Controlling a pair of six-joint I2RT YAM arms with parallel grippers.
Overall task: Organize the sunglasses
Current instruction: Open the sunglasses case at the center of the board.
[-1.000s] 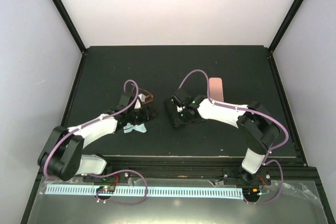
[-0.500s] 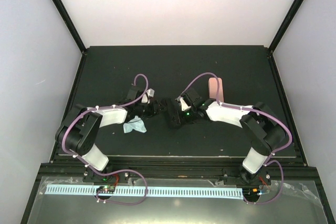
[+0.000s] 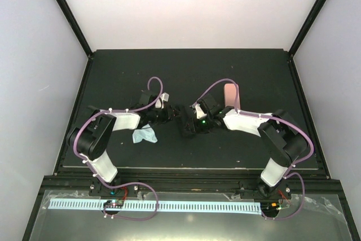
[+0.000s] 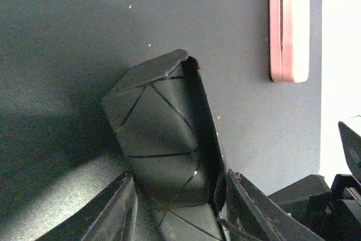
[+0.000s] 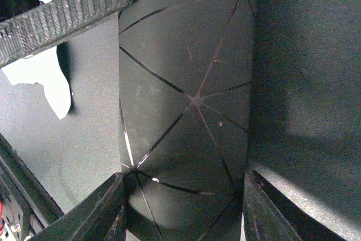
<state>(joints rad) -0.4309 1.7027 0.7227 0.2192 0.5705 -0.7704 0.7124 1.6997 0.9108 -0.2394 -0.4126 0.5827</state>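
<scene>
Centrally: black case [image 3: 184, 121], faceted with triangular fold lines, lying on the dark table [image 3: 242, 66] where the two arms meet tip to tip.

Edges and room: the table is bounded by black frame posts [image 3: 67, 18] at the sides and by pale walls [image 3: 34, 55] left, right and behind. The back half of the mat is open, and little or no room is left outside each elbow. A black rail [image 3: 186, 174] closes the near edge, by the arm bases.

Grip, right: the right gripper [image 5: 183, 176] has its jaws about half apart, one finger against each long side of the black case, clasping it across its width.

Grip, left: the left gripper [image 4: 179, 176] comes in from the opposite end. Its jaws are about half apart and flank the case's near end; whether they press on it cannot be told.

Obstructions: one ribbed finger [image 5: 67, 9] of the left gripper crosses the upper left corner of the right wrist view, close to the case's edge.

Surroundings:
- pink case [image 3: 231, 94]: oblong, closed, just beyond the right arm and apart from the black case.
- pale blue cloth [image 3: 145, 135]: crumpled, just on the near side of the left arm.
- purple cables [image 3: 152, 86]: looped above each wrist.

Sunglasses: neither pair can be made out in any view, so where they lie cannot be told.
</scene>
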